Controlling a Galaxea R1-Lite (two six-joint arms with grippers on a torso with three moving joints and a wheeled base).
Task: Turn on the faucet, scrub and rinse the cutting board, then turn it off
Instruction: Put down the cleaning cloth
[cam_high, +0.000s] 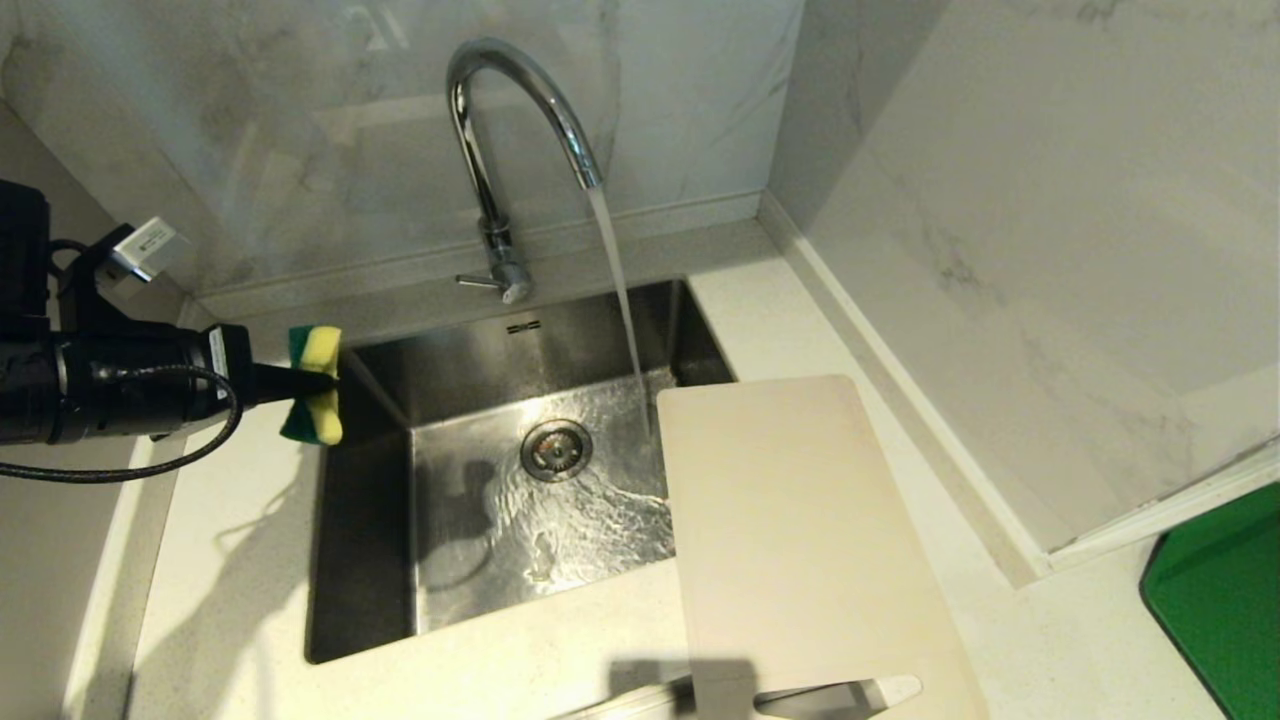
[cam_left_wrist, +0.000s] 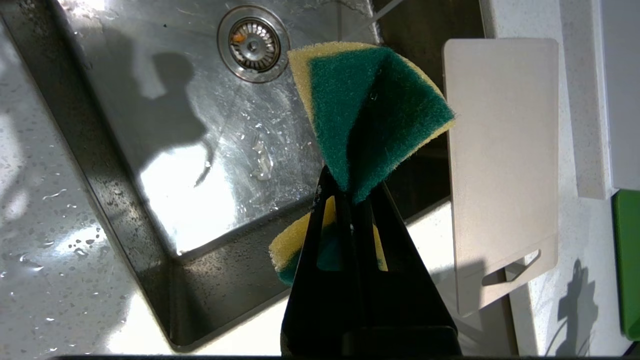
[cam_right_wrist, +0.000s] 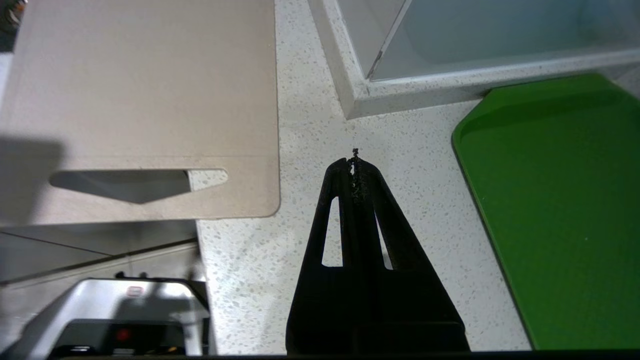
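Water: the faucet (cam_high: 500, 150) at the far side is on, and its stream lands in the sink (cam_high: 380, 560) just beside the board's far left corner.
Board: the cutting board (cam_high: 790, 540) lies flat on the counter (cam_high: 230, 600) to the right of the sink, with its left edge hanging over the basin and its handle slot at the near end.
Left gripper: the left gripper (cam_high: 325, 382) is over the sink's far left corner, pinching a yellow and green sponge (cam_high: 315, 385) so hard it folds.
Right gripper: the right gripper (cam_right_wrist: 354, 167) is pressed together with nothing in it, over the counter between the board and a green tray (cam_right_wrist: 560, 210).
Could go wrong: the board could tip or slide into the sink if pushed on its hanging edge.
Also: water could splash onto the counter off the board.
Also: the sponge might slip out when rubbing hard.
Room: speckled white counter in a corner of pale marble walls.
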